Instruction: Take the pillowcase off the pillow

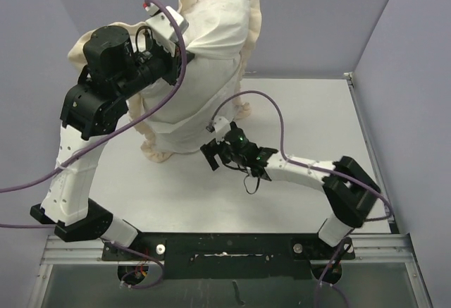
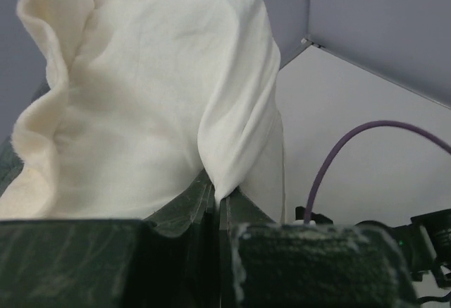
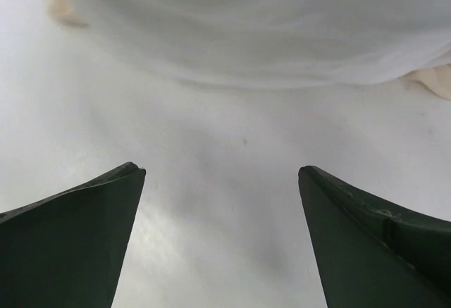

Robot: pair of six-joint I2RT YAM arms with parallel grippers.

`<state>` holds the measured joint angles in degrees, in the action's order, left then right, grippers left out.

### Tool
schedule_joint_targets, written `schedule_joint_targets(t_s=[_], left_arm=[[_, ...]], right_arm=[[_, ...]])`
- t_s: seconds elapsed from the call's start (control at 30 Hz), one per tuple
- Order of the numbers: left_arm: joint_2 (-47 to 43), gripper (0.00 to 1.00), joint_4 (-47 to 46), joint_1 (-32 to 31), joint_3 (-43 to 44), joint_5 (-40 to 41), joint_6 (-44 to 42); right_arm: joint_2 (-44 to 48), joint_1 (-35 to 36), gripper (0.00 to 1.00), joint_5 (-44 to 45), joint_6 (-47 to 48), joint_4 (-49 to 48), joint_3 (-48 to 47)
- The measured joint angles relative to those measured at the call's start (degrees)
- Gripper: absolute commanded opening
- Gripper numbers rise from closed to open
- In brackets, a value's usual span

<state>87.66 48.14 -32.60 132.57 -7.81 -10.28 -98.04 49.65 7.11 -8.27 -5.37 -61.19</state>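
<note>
The pillowcase [image 1: 211, 33] hangs lifted above the table's back left, white face out, with its peach frill [image 1: 250, 12] along the top and at the bottom [image 1: 156, 151]. Its lower part [image 1: 187, 107] bulges plump and rests on the table. No bare pillow shows; it seems hidden inside the cover. My left gripper [image 1: 185, 56] is raised and shut on a pinched fold of the white fabric [image 2: 236, 146], with its jaws closed at the fold [image 2: 218, 196]. My right gripper [image 1: 211, 156] is open and empty, low over the table just in front of the cover's bottom edge [image 3: 246, 40].
The white table [image 1: 296, 118] extends right of the cover, between grey walls at the back and right. The right arm's purple cable [image 1: 271, 107] arcs over the table. In the right wrist view the frill shows at the upper left [image 3: 60, 8] and at the right [image 3: 437, 79].
</note>
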Motion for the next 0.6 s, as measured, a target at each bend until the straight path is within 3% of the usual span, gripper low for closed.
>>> schedule_joint_targets(t_s=[0.17, 0.37, 0.47, 0.6], left_arm=[[-6.9, 0.00, -0.4, -0.5, -10.1, -0.7, 2.0], [-7.8, 0.00, 0.2, -0.7, -10.7, -1.4, 4.6], [-6.3, 0.00, 0.5, -0.7, -9.1, -1.5, 5.7], [-4.7, 0.00, 0.6, -0.7, -7.8, -1.5, 6.7]], right_arm=[[20.8, 5.2, 1.00, 2.0, 5.7, -2.2, 14.2], [40.0, 12.6, 1.00, 6.1, 12.8, -1.4, 14.6], [41.5, 16.3, 0.99, 8.1, 18.8, -1.4, 9.9], [36.0, 17.4, 0.99, 7.8, 26.7, -1.7, 0.2]])
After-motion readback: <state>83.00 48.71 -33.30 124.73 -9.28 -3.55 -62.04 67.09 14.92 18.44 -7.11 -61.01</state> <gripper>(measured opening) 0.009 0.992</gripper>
